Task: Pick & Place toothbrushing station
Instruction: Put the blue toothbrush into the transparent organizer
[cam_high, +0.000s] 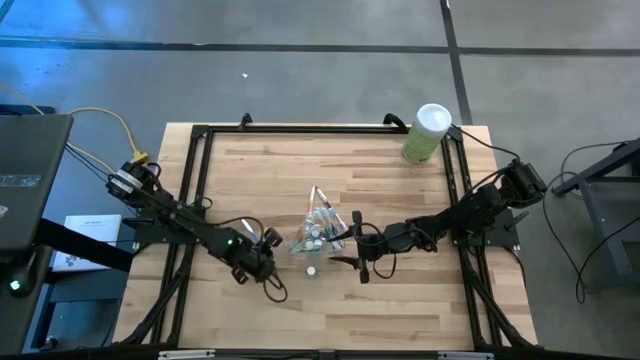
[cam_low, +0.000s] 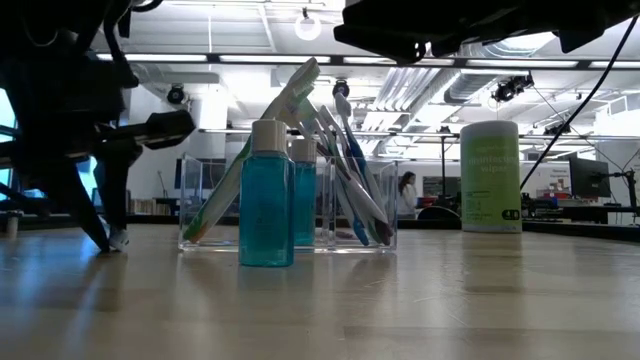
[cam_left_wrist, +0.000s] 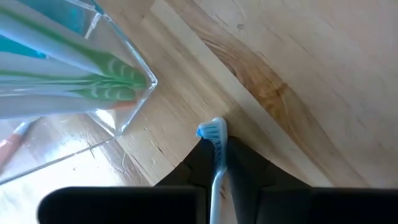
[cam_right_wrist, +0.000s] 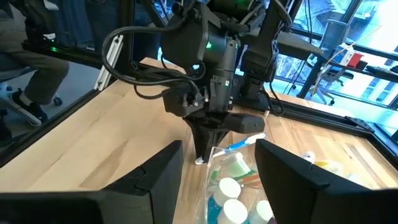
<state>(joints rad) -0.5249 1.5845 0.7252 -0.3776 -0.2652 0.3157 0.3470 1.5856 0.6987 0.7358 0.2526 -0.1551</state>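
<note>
Left pincer (cam_left_wrist: 217, 171) pinching blue toothbrush (cam_left_wrist: 214, 134) at neck: light, thin, slippery. Right pincer (cam_right_wrist: 217, 168) spread.

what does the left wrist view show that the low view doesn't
Only the left wrist view: the left gripper closed on a blue-bristled toothbrush, held above the wooden table just outside a corner of the clear holder.

Only the low view: a blue white-capped bottle standing on the table in front of the holder, a second one behind it, the tall green canister off to one side, and the room beyond with a person far off.

Both: the clear holder with toothbrushes leaning in it, and the table.
</note>
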